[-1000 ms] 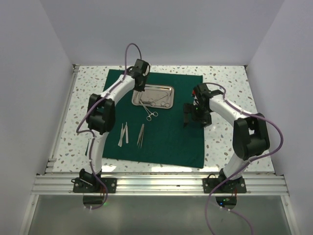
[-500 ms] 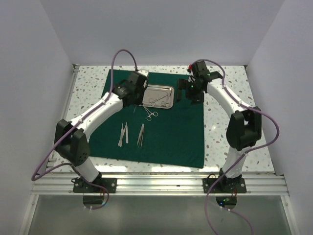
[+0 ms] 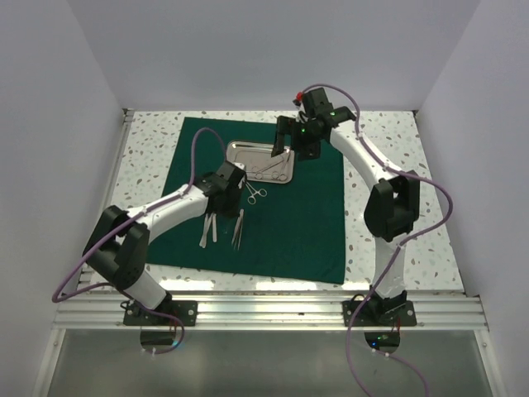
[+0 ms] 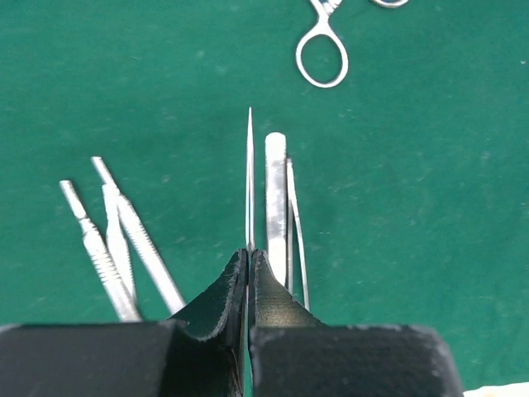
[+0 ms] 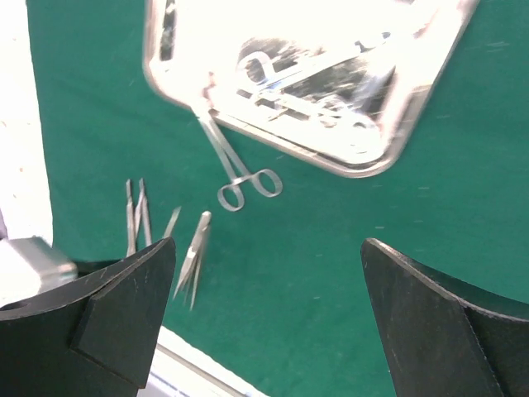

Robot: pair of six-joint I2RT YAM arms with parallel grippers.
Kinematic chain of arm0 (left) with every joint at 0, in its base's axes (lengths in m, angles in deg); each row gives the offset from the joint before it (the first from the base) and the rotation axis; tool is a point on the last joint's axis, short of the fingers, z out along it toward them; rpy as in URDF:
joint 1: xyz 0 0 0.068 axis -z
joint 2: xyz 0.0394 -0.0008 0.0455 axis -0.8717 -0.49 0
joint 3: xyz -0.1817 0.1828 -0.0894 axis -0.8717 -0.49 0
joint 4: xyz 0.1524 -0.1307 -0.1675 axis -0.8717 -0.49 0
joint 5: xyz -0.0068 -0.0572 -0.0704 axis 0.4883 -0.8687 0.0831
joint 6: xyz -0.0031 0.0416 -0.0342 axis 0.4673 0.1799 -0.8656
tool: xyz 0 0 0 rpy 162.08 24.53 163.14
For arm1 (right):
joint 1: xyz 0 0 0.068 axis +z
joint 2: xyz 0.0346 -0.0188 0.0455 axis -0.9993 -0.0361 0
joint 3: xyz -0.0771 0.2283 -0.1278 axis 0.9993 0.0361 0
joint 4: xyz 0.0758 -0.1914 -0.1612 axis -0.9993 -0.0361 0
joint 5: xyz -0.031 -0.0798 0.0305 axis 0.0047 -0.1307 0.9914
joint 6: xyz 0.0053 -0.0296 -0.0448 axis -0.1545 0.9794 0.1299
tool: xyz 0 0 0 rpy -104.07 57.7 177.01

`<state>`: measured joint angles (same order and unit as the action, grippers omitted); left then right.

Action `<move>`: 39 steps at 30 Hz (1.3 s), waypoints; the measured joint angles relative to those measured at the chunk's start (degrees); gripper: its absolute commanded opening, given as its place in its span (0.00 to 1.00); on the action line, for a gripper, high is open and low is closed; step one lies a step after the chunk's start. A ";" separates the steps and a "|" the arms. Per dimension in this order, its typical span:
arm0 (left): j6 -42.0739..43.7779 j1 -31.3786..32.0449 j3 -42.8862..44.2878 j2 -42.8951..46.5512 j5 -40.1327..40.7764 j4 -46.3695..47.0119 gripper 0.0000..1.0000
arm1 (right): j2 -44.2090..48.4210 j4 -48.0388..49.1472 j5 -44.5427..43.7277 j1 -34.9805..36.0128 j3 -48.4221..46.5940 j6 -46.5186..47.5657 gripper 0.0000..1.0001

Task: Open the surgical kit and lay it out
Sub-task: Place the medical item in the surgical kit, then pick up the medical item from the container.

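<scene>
Left wrist view showed the left pincer [image 4: 249, 269] clamped tight on a thin pointed steel instrument [image 4: 250, 182]. It was seen edge-on, with its tip aimed toward one ring of the ring-handled clamp [image 4: 321, 54]. Just beside it a pair of tweezers [image 4: 277, 207] lay flat on the dark green cloth [image 4: 430, 207]. Slim ribbed-handled instruments [image 4: 124, 248] lay in a loose fan to the left.

From the top external view, the cloth was spread open on the speckled worktop [image 3: 388, 141], and the steel tray [image 3: 240, 153] sat on its far part. The right pincer [image 5: 269, 244] hung above the tray, fingers wide apart and holding nothing. Its own camera showed several ring-handled instruments [image 5: 314, 83] lying inside the tray. The clamp rested with its tip over the tray's rim and its rings on the cloth.
</scene>
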<state>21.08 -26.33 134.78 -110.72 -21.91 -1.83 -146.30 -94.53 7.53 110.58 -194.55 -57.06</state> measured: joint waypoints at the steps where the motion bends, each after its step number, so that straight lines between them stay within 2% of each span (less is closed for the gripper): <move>1: -0.48 0.00 -0.50 0.04 -0.50 0.98 0.00 | -0.26 -0.17 0.04 0.66 -0.31 -0.02 0.98; 5: -1.57 0.24 -1.66 -0.02 -2.49 2.58 0.03 | -1.84 -0.44 0.17 3.39 -1.44 -0.22 0.98; 6: -1.68 0.33 -1.77 -0.02 -2.93 2.89 0.09 | -2.27 -0.57 0.20 3.87 -1.68 -0.26 0.98; 8: -2.08 0.50 -1.84 -0.02 -3.52 3.45 0.16 | -3.10 -0.96 0.20 4.39 -2.29 -0.44 0.98; 9: -2.14 0.59 -1.86 -0.02 -3.72 3.74 0.23 | -3.52 -1.11 0.17 4.48 -2.82 -0.50 0.98; 15: -2.51 0.63 -2.36 -0.02 -4.87 4.26 0.35 | -7.37 -1.33 0.11 4.66 -7.54 -0.92 0.98; 24: -2.51 0.66 -1.40 0.28 -5.25 2.56 0.38 | -14.73 -1.38 0.13 7.61 -13.11 -1.33 0.98; 30: -2.47 0.22 6.64 4.15 -2.36 -1.27 0.39 | -17.35 -1.46 0.13 9.90 -13.92 -1.33 0.98; 34: -1.90 -2.54 11.43 8.22 -1.18 -1.57 0.38 | -18.36 -1.66 -0.17 11.65 -14.73 -0.94 0.96; 39: -0.52 -6.64 12.81 10.27 0.04 -3.02 0.36 | -20.22 -2.34 -1.64 13.77 -16.04 0.66 0.94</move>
<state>20.55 -32.98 147.59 -100.45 -21.87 -4.85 -166.52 -96.87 5.89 124.35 -210.60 -56.41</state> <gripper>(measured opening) 0.368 0.951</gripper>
